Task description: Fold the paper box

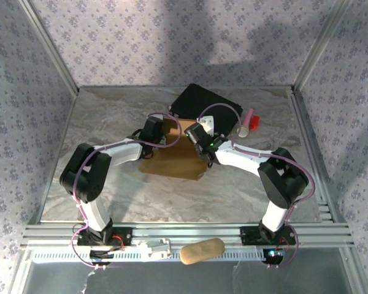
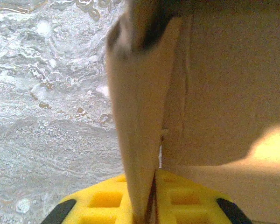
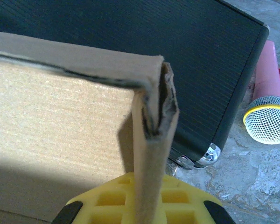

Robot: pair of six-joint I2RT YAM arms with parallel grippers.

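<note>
My left gripper pinches an upright flap of the paper box, jaws nearly together; my right gripper clamps the box's corner wall, black case just beyond it.

One paper box, one black case, one microphone (pink-handled).

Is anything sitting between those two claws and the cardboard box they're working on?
Nothing visible does. The left gripper and the right gripper each pinch an upright cardboard wall of the paper box. The black case lies behind the box, not between.
</note>
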